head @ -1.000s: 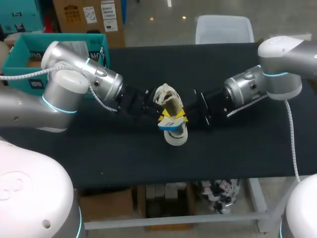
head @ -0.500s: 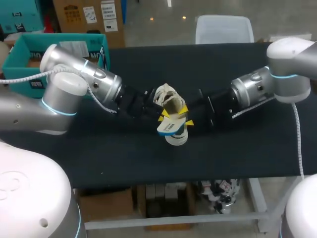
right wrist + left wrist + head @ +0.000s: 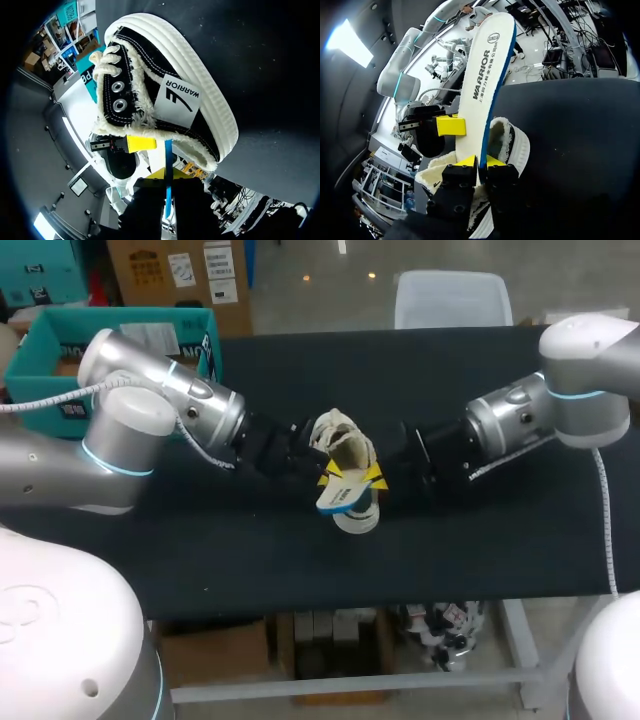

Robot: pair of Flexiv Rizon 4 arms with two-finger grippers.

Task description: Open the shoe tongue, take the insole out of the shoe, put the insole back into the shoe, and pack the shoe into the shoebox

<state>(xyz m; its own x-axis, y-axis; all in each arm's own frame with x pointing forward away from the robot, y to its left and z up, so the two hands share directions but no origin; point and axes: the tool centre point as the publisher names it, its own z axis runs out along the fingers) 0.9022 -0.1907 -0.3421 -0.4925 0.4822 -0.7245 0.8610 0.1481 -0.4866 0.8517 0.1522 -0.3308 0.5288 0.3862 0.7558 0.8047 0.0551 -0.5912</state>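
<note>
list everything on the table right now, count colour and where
shoe: 1, black with white sole, mid-table between the pincers
insole: 1, white with blue edge, at the shoe's opening, held by both pincers
shoebox: 1, teal, at the table's far left corner
table: 1, black, under the shoe
left pincer: 1, yellow tips, shut on the insole
right pincer: 1, yellow tips, shut on the insole
</note>
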